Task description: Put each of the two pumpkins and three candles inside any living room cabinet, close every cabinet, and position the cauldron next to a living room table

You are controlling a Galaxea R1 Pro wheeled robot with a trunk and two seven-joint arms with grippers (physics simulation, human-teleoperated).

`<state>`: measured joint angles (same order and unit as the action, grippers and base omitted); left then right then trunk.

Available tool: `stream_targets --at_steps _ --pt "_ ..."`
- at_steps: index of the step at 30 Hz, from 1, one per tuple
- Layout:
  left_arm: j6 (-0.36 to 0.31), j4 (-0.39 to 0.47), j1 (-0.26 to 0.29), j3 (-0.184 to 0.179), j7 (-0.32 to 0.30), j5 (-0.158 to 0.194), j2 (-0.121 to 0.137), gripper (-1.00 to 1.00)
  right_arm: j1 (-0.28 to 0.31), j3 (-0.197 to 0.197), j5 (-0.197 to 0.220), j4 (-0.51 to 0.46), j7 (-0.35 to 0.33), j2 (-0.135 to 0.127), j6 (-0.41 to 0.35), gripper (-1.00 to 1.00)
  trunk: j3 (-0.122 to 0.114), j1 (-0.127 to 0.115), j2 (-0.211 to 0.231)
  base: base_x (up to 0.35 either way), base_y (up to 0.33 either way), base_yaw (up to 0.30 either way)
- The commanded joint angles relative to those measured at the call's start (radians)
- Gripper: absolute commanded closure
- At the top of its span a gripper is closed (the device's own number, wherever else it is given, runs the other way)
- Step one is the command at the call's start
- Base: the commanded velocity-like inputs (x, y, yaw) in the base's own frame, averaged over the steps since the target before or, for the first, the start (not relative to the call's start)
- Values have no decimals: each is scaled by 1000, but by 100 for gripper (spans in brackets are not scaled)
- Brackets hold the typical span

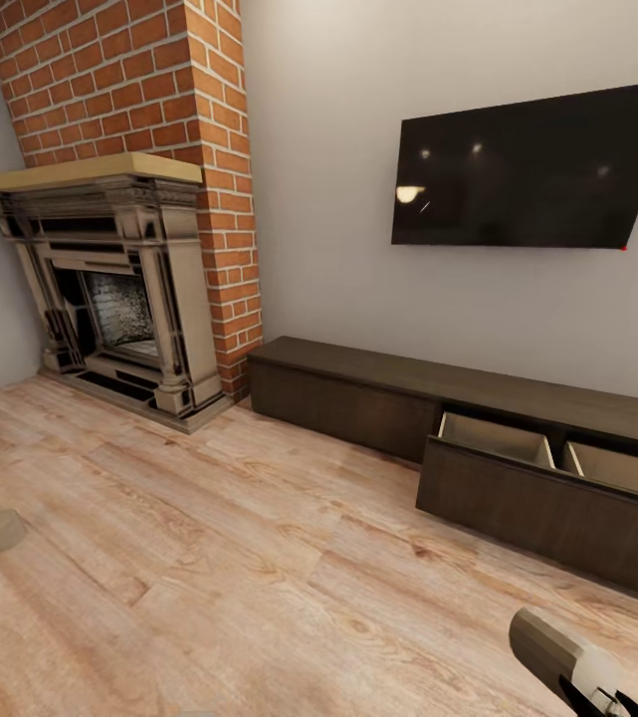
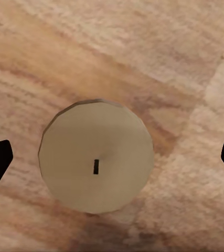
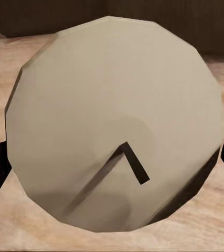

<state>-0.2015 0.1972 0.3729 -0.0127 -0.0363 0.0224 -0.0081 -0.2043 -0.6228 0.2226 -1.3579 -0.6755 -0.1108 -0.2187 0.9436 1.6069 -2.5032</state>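
Readable text: none.
Television (image 1: pixel 532 174), upper right of the head view: dark screen, no brand legible.

Candle (image 1: pixel 3 529) on floor (image 1: pixel 259 558) at left; open-drawered cabinet (image 1: pixel 518 438) right, against wall (image 1: pixel 338 199)

Living room: fireplace (image 1: pixel 119 299), wall television (image 1: pixel 528 174)

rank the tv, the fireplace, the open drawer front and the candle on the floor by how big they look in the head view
1. fireplace
2. tv
3. open drawer front, cut off at the picture's edge, so its place against the tv is unsure
4. candle, clearly smallest
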Motion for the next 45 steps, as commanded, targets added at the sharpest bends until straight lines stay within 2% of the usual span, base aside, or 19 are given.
stream_targets --at_steps 1,5,10,21,25,32,45 --pt "-6 2 0 -1 -2 3 0 -100 0 -2 12 -1 -33 0 -12 100 1 0 0 0 0 0" --pt "-2 2 0 -1 -2 1 0 -100 -1 -9 12 -2 -188 0 -11 100 1 0 0 0 0 0" --pt "4 2 0 -1 -2 2 0 -100 -1 -10 12 -3 -244 0 -12 100 1 0 0 0 0 0" --pt "11 2 0 0 -1 6 3 -100 -1 -11 11 0 -253 0 -13 100 39 4 -3 0 0 0" --pt "12 3 0 1 -1 7 8 -100 -1 -10 11 0 -251 0 -13 100 39 4 -3 0 0 0" --pt "24 4 0 1 -1 11 31 -100 -1 -9 11 0 -250 0 -13 100 39 4 -3 3 18 0" --pt "62 4 0 -1 5 7 34 -100 -1 -9 11 0 -250 0 -13 100 39 4 -3 10 25 0"
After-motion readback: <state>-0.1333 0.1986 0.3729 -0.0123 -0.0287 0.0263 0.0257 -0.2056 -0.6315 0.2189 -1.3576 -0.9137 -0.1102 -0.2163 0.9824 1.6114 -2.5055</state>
